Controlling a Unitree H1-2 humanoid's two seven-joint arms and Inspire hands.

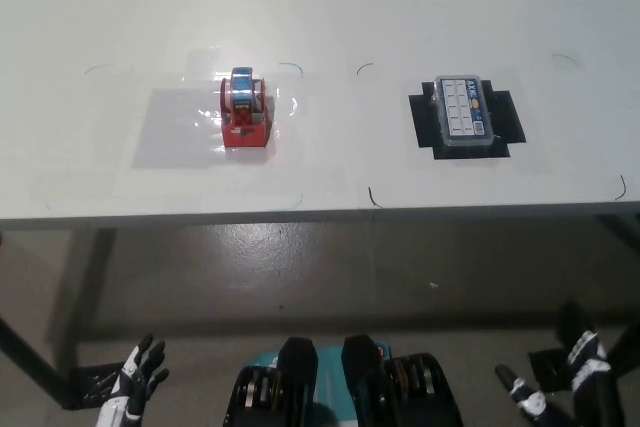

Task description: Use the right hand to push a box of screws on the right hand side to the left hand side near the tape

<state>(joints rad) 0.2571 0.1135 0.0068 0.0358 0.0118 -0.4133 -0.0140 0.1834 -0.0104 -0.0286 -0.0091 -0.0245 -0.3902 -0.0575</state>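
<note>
The box of screws (466, 113) is a clear plastic case with a white and blue label. It lies on a black cross-shaped mat (509, 119) at the right of the white table (330, 7). The tape (246, 109), a red dispenser with a blue roll, stands at the table's left middle. My right hand (572, 379) hangs open at the bottom right, below the table's front edge and far from the box. At the bottom left my left hand (135, 379) rests open, also below the table.
The table's front edge (320, 215) runs across the middle of the picture, with dark floor and table legs beneath. Thin pen marks outline zones around the tape and the box. A shiny clear sheet (170, 127) lies under the tape.
</note>
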